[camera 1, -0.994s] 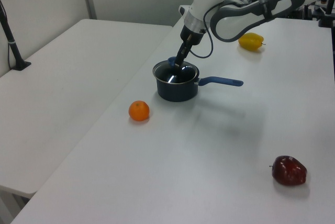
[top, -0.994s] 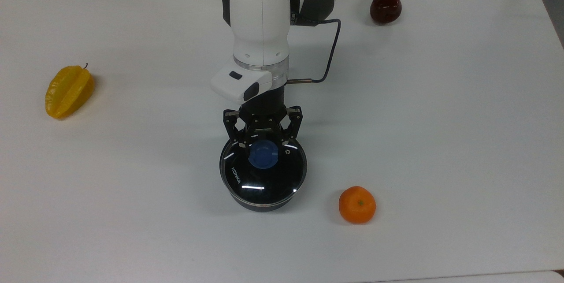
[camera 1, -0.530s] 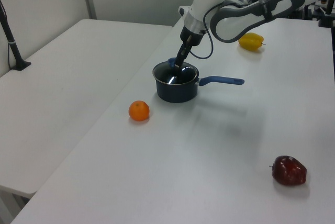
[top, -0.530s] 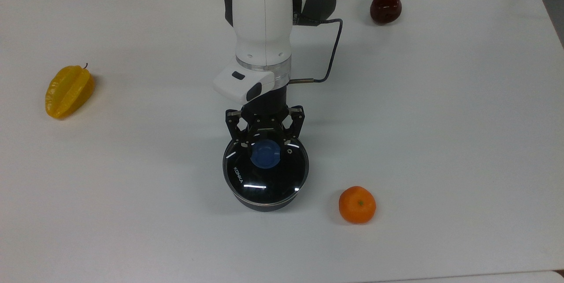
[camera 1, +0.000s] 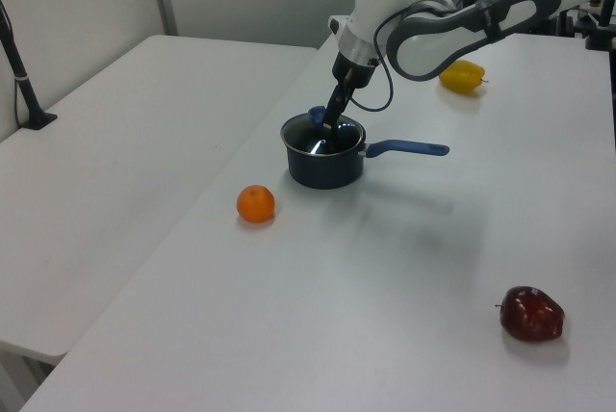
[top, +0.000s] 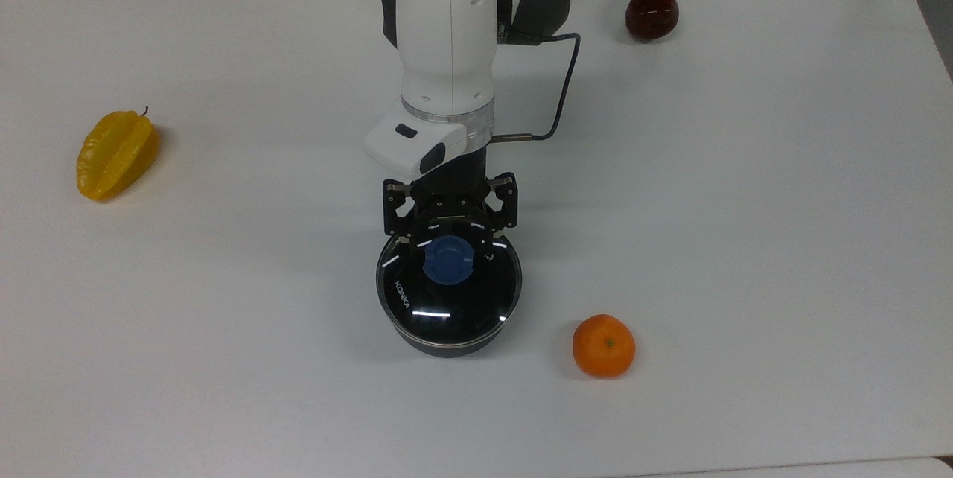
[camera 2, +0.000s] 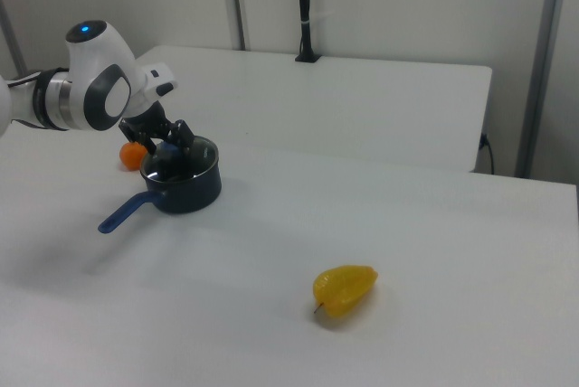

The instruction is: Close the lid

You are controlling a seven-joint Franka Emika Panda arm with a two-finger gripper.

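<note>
Fingers (top: 411, 237) spread w/ knob between, not gripping; lid (top: 448, 290) sits level on saucepan (camera 1: 326, 164). Release step, apparently; next: lift arm up and back, clear of knob.

A white table (top: 744, 240) carries everything; a black saucepan (camera 1: 325, 164) with a blue handle (camera 1: 406, 149) stands near the middle of it, the handle pointing toward the left view's right. An orange (top: 604, 345) sits near the pan, toward the top view's lower right, apart from it; in the left view the same orange (camera 1: 256, 204) lies to the pan's lower left. A yellow starfruit (top: 116, 154) lies well apart at the top view's left; in the right view it (camera 2: 345, 289) rests in the foreground. A dark red apple-like fruit (top: 651, 10) sits far off near the top view's upper edge; a second white table (camera 2: 362, 89) stands beyond in the right view, a black post (camera 2: 305, 7) rising from it.
</note>
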